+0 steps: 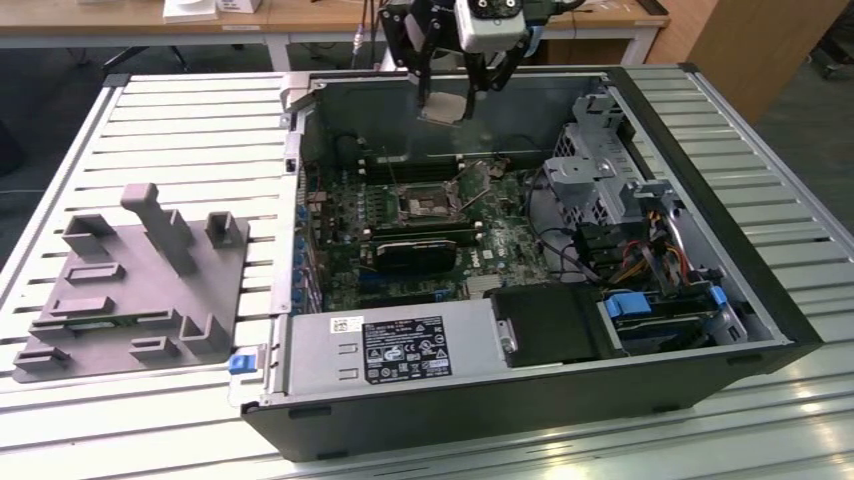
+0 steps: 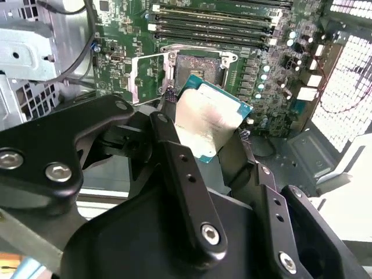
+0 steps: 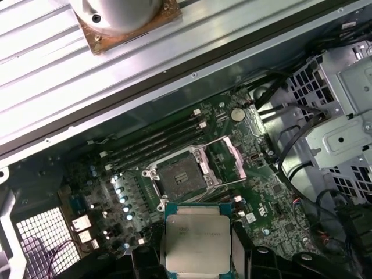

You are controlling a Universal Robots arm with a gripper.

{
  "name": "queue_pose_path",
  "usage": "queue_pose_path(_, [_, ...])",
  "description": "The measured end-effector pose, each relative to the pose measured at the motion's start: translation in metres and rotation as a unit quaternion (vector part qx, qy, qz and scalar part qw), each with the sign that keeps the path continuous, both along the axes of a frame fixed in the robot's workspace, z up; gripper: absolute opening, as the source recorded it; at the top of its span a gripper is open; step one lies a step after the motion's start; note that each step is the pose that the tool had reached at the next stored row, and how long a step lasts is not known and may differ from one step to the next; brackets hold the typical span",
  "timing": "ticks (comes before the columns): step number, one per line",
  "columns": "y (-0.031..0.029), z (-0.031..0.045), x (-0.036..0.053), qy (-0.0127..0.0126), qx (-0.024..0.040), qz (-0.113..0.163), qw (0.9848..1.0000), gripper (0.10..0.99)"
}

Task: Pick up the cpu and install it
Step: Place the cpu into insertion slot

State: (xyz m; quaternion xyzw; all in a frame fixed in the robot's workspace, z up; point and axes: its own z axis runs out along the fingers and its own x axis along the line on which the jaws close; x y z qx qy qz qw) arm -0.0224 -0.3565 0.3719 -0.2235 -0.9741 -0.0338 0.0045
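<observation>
My gripper (image 1: 447, 108) hangs above the far part of the open computer case, shut on the cpu (image 1: 445, 108), a flat square chip with a pale silver top. In both wrist views the cpu (image 2: 208, 119) (image 3: 196, 240) sits clamped between the black fingers (image 2: 174, 152), held in the air above the motherboard. The socket (image 1: 424, 207) (image 3: 182, 178) (image 2: 200, 68) lies below on the green board, its metal retention frame swung open to one side. The cpu is clear of the socket and not touching the board.
The black case (image 1: 694, 330) lies on its side on a slatted metal table (image 1: 174, 110). Inside are memory slots (image 3: 154, 142), a drive cage (image 1: 594, 160), coloured cables (image 1: 654, 255) and a power supply (image 1: 387, 350). A grey plastic fixture block (image 1: 134, 285) stands at the exterior view's left.
</observation>
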Motion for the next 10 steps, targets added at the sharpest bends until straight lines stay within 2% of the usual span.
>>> queue_pose_path(5, [0.0,-0.0004,0.0,0.0,-0.0001,-0.023,0.9997,0.537])
queue_pose_path(10, [0.0,-0.0007,0.0,0.0,-0.0002,-0.056,0.9984,0.537])
